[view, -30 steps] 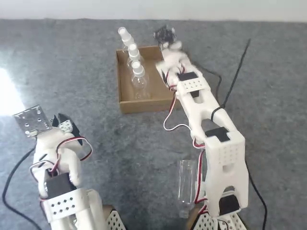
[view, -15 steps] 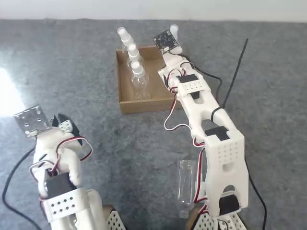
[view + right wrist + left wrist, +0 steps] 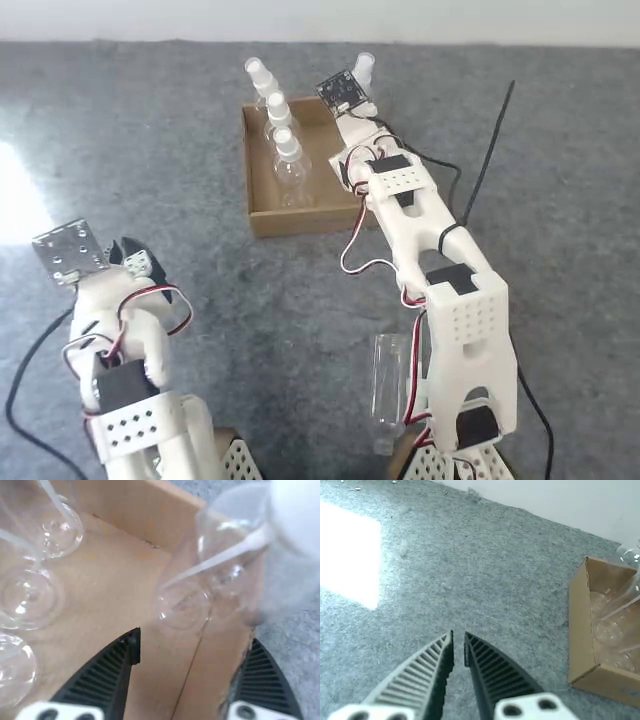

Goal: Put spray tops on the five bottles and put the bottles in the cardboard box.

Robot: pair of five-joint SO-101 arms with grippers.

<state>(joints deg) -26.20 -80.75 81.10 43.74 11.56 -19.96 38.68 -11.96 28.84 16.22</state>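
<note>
The fourth bottle (image 3: 363,68), its white spray top on, is standing in the far right corner of the cardboard box (image 3: 300,215), leaning a little against the box wall as the right wrist view is showing it (image 3: 200,580). Along the left side of the box a row of three topped bottles (image 3: 277,110) is standing from far to near. The right tool (image 3: 195,637) is hanging just above that corner with its jaws spread wide apart and gripping nothing, so the step in hand is looking like the release of bottle four into the box. The fifth bottle (image 3: 388,385) is lying on the grey desk (image 3: 200,120) near the base of the right arm, well apart from the box, with no white top showing on it. By my reading the next move is calling for the right arm to be pulling clear without knocking the leaning bottle, then for that last bottle to be getting its top and going into the free space in the box. The left tool (image 3: 458,635) is sitting at the near left with its jaws all but together, holding nothing. Compared with a second ago, the right tool is sitting lower and steadier over the box, the fourth bottle's top is now standing clear beside it, and the left arm is staying put.
</note>
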